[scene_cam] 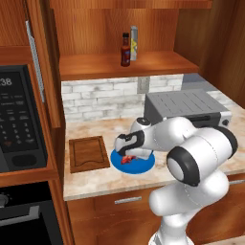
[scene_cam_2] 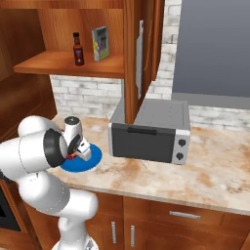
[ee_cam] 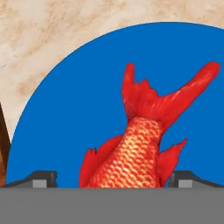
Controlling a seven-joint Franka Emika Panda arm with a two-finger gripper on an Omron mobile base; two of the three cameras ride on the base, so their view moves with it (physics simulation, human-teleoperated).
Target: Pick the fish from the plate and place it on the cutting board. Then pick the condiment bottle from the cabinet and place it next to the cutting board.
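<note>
My pincer (ee_cam: 112, 181) sits low over the blue plate (ee_cam: 65, 109), fingers spread wide either side of the fish (ee_cam: 135, 148), tail pointing to 1 o'clock, nothing gripped.

The microwave (scene_cam: 19, 119) display showed "38" at its upper left, cut off by the frame edge. Its keypad markings were too small to read. The condiment bottle (scene_cam: 125, 50) carried a red label, its print not legible.
</note>
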